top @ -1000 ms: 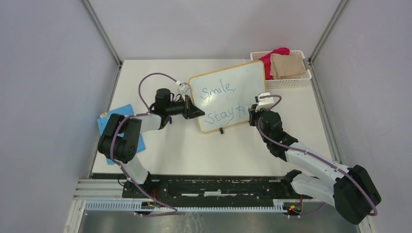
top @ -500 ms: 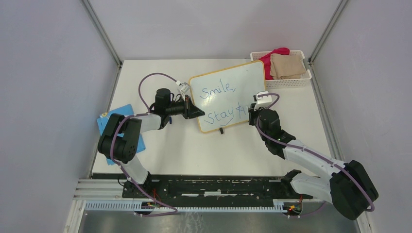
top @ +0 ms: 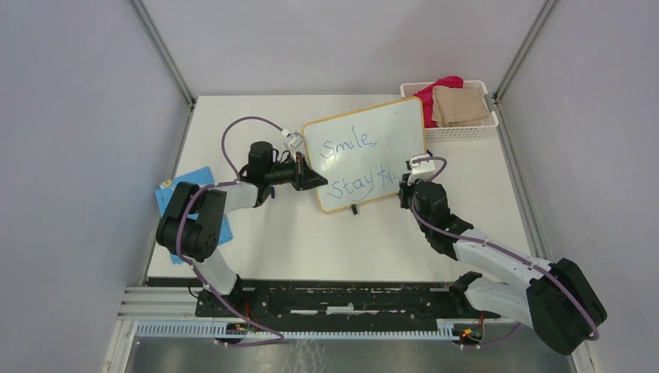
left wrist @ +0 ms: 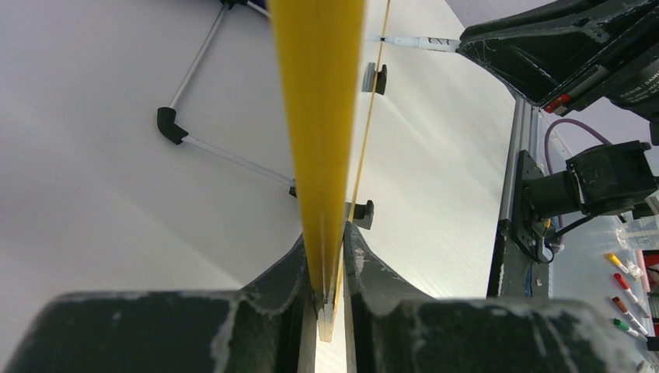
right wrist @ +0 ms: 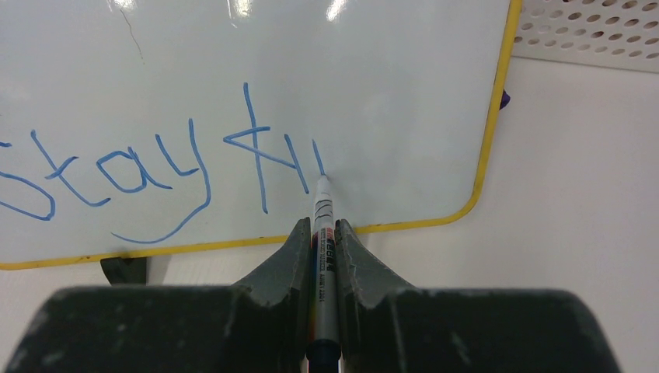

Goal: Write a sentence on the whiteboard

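Right wrist view first: the right gripper (right wrist: pixel 323 229) is clamped on a marker (right wrist: pixel 323 203), fingers tight on either side of the barrel. The tip is touching the whiteboard (right wrist: pixel 388 70) at the foot of the last short blue stroke. The sentence (right wrist: pixel 148 167) reads "Stay" on this lower line, followed by a k and a couple of short upright strokes, close to the board's yellow near edge. Over on the left wrist camera, the left gripper (left wrist: pixel 329 256) is pinched tight on the board's yellow frame, seen edge-on. From above, the board is on the table (top: pixel 311 241) toward the far middle, turned at an angle, with "Smile," on its upper line. Its far right corner is just beside a white basket (top: pixel 458 134) holding red and tan cloths. A blue card (top: pixel 185 175) lies at the table's left edge, by the left arm.
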Controlling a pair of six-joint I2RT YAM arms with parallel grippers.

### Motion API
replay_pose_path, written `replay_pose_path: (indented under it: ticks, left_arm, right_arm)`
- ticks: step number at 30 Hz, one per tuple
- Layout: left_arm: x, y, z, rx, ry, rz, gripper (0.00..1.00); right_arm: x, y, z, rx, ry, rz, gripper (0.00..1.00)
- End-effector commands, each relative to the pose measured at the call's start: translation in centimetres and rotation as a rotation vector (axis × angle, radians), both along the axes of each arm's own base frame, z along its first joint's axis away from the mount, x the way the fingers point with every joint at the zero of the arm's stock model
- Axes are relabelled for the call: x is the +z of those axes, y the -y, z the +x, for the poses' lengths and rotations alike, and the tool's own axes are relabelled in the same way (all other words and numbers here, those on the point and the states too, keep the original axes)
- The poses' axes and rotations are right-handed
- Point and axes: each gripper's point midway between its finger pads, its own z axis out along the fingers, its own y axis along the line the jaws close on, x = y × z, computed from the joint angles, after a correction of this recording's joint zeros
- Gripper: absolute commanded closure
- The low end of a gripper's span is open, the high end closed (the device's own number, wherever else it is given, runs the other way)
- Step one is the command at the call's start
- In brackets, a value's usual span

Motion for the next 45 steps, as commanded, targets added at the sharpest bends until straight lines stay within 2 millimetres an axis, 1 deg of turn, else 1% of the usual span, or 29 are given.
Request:
replay_pose_path:
  ticks: [1,4,12,20,33,37,45]
  left_arm:
    - [-1.7,-0.5,0.3,0.039,-0.013,0.075,0.98]
    - [-1.7,-0.5,0.3,0.039,-0.014,0.075,0.98]
    - [-1.8,-0.4,0.2,0.037,-0.017,0.076,0.98]
    - [-1.8,-0.5,0.2,0.037,-0.016,0.076,0.98]
    - [-1.8,-0.4,0.1,0.035,-0.016,0.076,0.98]
    - [-1.8,-0.4,0.2,0.035,-0.015,0.076,0.98]
    - [-1.7,-0.4,0.2,0.036,-0.014,0.075,0.98]
  right_arm:
    - [0.2,0.3,0.1,-0.017,0.015,0.023,1.0]
    - [0.7,0.1,0.3,-0.018,0.024,0.028,1.0]
    - [3.2,-0.4,1.4,-0.024,0.07,0.048,1.0]
    - [4.3,-0.7,2.0,-0.024,0.09,0.054,1.0]
    - [4.5,0.7,2.9,-0.074,0.096,0.04,1.0]
    - [3.9,1.1,2.7,-0.081,0.084,0.03,1.0]
    - [2.2,1.5,1.8,-0.076,0.055,0.026,1.0]
